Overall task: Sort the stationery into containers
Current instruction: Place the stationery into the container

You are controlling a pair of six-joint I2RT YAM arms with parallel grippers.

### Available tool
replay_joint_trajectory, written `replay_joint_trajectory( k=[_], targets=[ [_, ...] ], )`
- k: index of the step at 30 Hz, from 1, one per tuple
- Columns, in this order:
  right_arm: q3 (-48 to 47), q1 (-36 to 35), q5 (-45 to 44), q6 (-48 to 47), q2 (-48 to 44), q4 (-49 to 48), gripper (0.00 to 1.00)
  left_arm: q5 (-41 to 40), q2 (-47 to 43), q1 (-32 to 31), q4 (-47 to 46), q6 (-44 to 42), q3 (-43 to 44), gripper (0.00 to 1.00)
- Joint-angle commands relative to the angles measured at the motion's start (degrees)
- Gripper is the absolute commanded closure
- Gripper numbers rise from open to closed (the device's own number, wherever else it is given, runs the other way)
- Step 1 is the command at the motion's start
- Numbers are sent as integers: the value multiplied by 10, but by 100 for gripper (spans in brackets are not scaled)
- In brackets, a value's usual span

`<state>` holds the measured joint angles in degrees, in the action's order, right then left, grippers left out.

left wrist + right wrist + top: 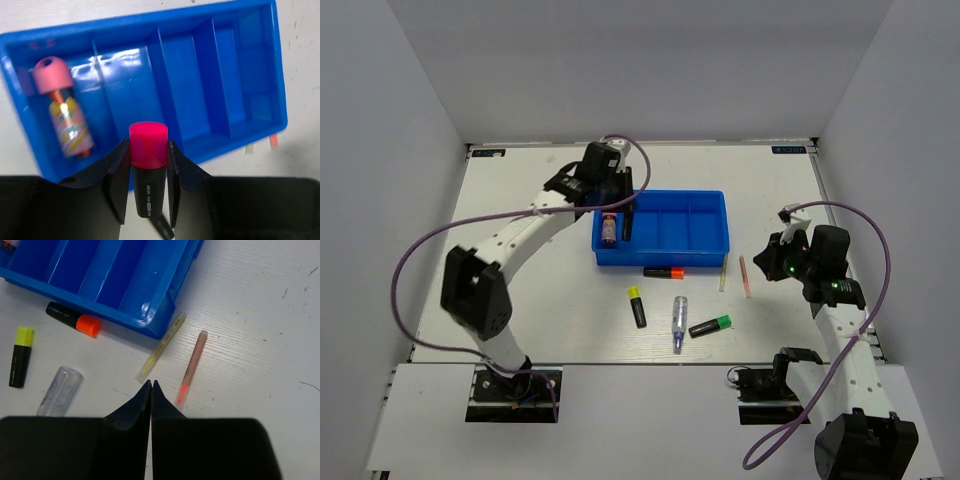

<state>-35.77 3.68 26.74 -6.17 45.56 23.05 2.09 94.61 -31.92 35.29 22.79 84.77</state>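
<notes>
A black plastic highlighter with a pink cap (148,142) is clamped between the jaws of the left gripper (147,155) over the left end of the shallow bright-blue divided plastic tray (660,260). A pink-capped glue stick (65,115) is seen in the leftmost compartment. The right gripper (151,385) is closed on nothing, beside the thin pale-yellow stick (161,347) and thin pink stick (192,365) right of the tray.

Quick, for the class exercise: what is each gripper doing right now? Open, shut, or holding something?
Left gripper: shut on the pink-capped highlighter, above the blue tray.
Right gripper: shut, holding nothing.
</notes>
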Motion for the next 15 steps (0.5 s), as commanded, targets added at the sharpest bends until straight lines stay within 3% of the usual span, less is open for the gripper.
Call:
replay_joint_trajectory(
  k=[1,8,11,12,13,15],
  targets=[
    [6,1,9,-7,-11,-8,99,13,51,-12,-65,37,43,92],
    [7,2,4,-9,-11,-10,92,-15,166,-22,-82,23,131,92],
    [7,1,6,-13,-6,-10,75,-31,185,-29,-73,11,145,89],
    [6,1,4,-14,-6,-9,68,-38,196,-32,-71,9,148,83],
    [7,1,3,-16,-6,-8,54,-42,197,-35,-67,-1,147,80],
    [6,1,4,-16,-6,-9,50,-56,200,-38,-67,-8,138,69]
  ],
)
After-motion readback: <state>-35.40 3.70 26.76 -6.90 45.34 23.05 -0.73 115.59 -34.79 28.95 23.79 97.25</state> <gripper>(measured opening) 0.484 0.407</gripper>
